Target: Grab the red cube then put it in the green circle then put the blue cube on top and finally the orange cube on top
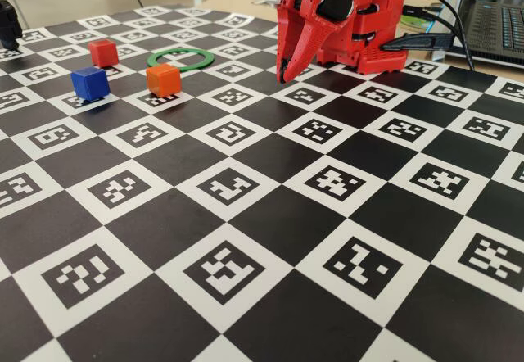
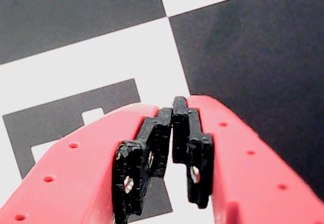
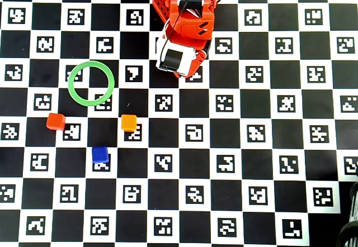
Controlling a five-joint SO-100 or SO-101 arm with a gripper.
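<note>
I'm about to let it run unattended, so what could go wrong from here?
1. The red cube and orange cube look alike; the shut gripper, empty and far from both, might pick the wrong one.
2. The green circle is a thin loose ring with all three cubes, including the blue cube, nearby; a sweep could nudge it or knock a neighbour.
</note>
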